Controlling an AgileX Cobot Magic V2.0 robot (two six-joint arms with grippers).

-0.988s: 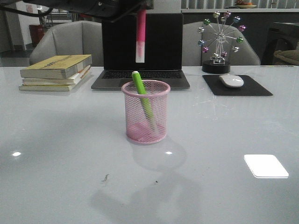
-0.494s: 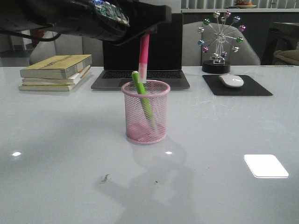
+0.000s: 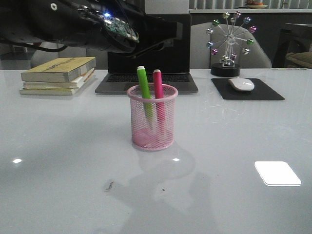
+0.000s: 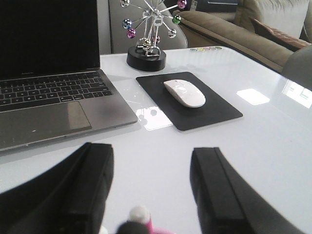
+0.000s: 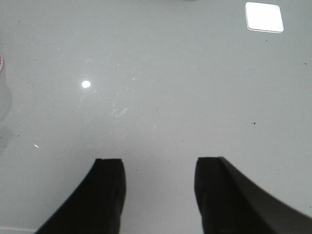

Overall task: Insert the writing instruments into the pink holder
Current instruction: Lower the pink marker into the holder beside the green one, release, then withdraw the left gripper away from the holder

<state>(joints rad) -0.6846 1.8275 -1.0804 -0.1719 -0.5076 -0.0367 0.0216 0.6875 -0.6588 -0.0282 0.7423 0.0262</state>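
At table centre, you have both markers, green (image 3: 145, 92) and pink (image 3: 158, 95), standing in the holder (image 3: 152, 117), so insertion looks done; the left gripper (image 4: 151, 187) hangs spread and empty above at 12 o'clock, the right gripper (image 5: 158, 195) likewise parted, holding nothing.

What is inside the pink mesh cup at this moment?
Inside the pink mesh cup stand two highlighters, a green highlighter and a pink highlighter, their tops above the rim. The mesh blurs their lower ends, so the cup's bottom is unclear.
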